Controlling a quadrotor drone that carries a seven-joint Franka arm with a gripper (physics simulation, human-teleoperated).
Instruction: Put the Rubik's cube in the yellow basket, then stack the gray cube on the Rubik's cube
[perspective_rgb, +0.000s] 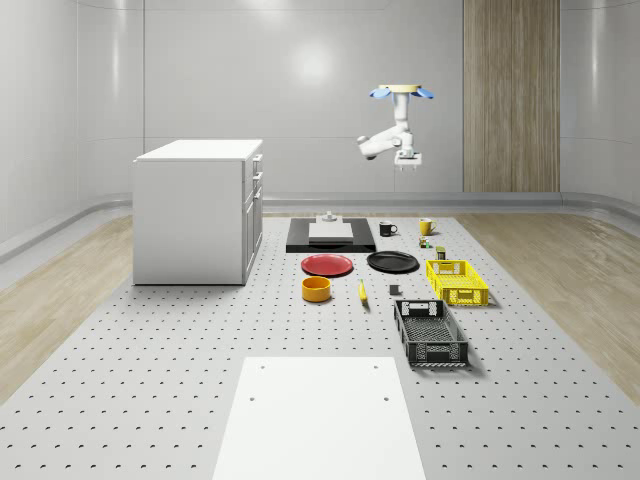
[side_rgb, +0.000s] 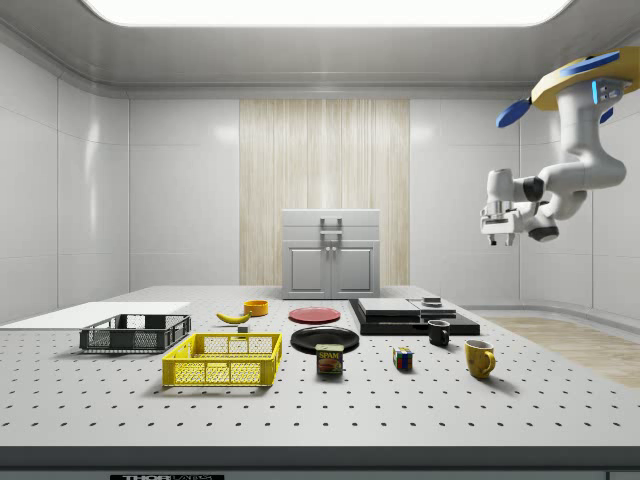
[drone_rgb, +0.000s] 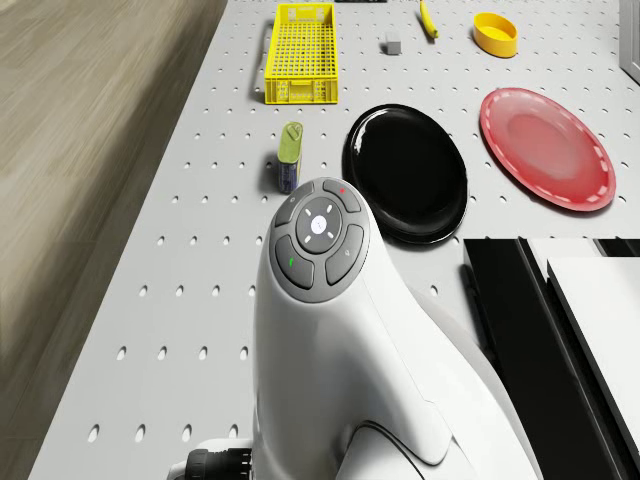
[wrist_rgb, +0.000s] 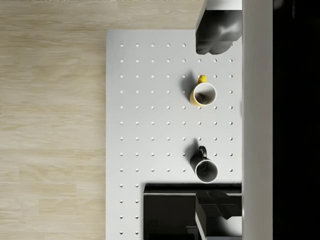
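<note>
Hovering high above the counter's (perspective_rgb: 150, 400) far end, the drone (side_rgb: 585, 80) hangs its arm over the yellow mug (wrist_rgb: 203, 93) and black mug (wrist_rgb: 205, 169). Its jaws (side_rgb: 499, 236) point down; I cannot tell their spread. The Rubik's cube (side_rgb: 402, 358) sits on the counter between the Spam can (side_rgb: 329, 359) and the yellow mug, well apart from the yellow basket (side_rgb: 224, 359). It looks light, rigid and smooth-faced, best pinched across two flat opposite sides.

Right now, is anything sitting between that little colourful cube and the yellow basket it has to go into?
Yes. In the side view a Spam can stands on the table between the Rubik's cube and the yellow basket. Carried over it, the cube should clear.
</note>
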